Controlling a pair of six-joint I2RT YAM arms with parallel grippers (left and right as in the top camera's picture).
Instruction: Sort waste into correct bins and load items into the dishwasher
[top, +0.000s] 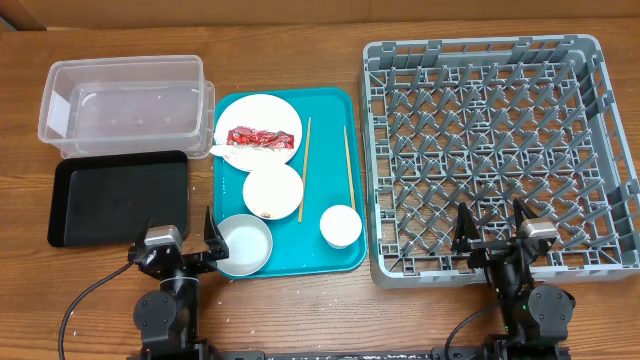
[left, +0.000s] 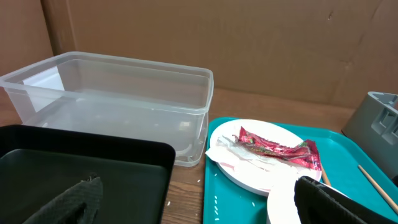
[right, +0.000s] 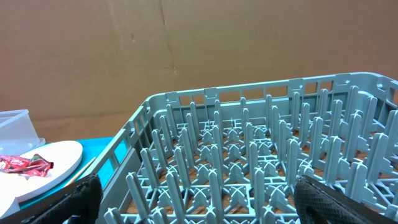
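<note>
A red wrapper and a crumpled white napkin lie on a pale round plate on the teal tray; they also show in the left wrist view, wrapper. Two white bowls, a small cup and two chopsticks sit on the tray. Rice grains lie near its left edge. The clear tub and black tray are at the left. The grey dish rack is at the right. My left gripper and right gripper are open and empty.
Both arm bases sit at the table's front edge. A cardboard wall stands behind the table. Bare wood shows between the black tray and the teal tray.
</note>
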